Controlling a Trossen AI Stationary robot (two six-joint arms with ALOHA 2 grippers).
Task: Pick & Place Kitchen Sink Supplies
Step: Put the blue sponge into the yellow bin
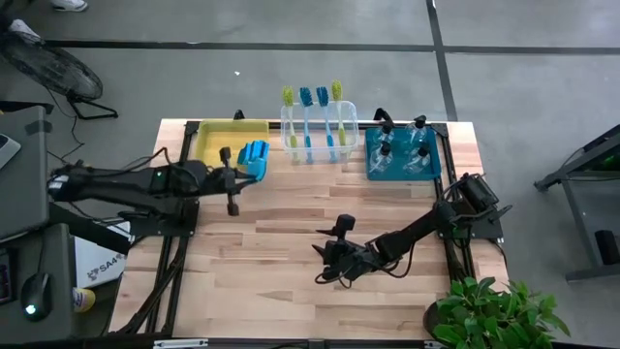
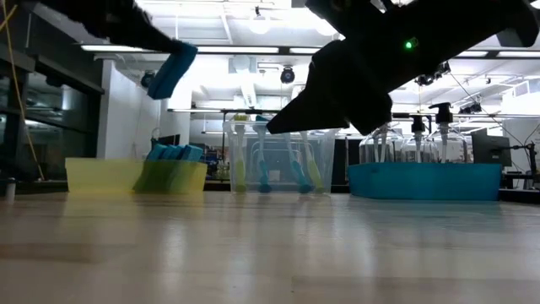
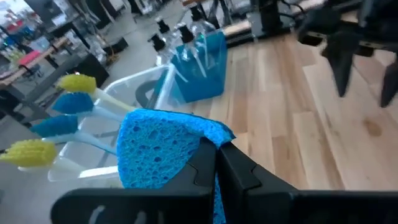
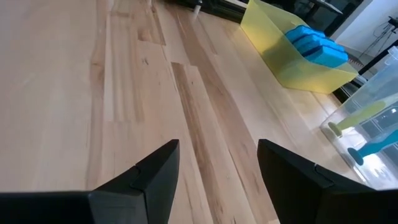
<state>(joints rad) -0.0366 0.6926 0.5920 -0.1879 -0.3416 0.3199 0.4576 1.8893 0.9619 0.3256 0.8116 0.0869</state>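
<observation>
While left pincer [image 1: 254, 163] clamps blue sponge [image 1: 255, 160] above right end of yellow bin [image 1: 215, 131], I read sponge held clear of table [image 1: 281, 262], tilted in low view, long axis slanting up toward its far end. Left arm reaches across from table's left side. More sponges [image 4: 317, 46] lie in yellow bin. Brushes [image 1: 312, 116] stand heads up in clear bin [image 1: 318, 145]. Spray bottles [image 1: 402, 150] upright in teal bin [image 1: 372, 170]. Right pincer [image 1: 329, 254] low over table middle, fingers wide, holding nothing.

Bare table [image 1: 281, 242] lies open in front; three bins [image 1: 308, 136] line the far edge.
</observation>
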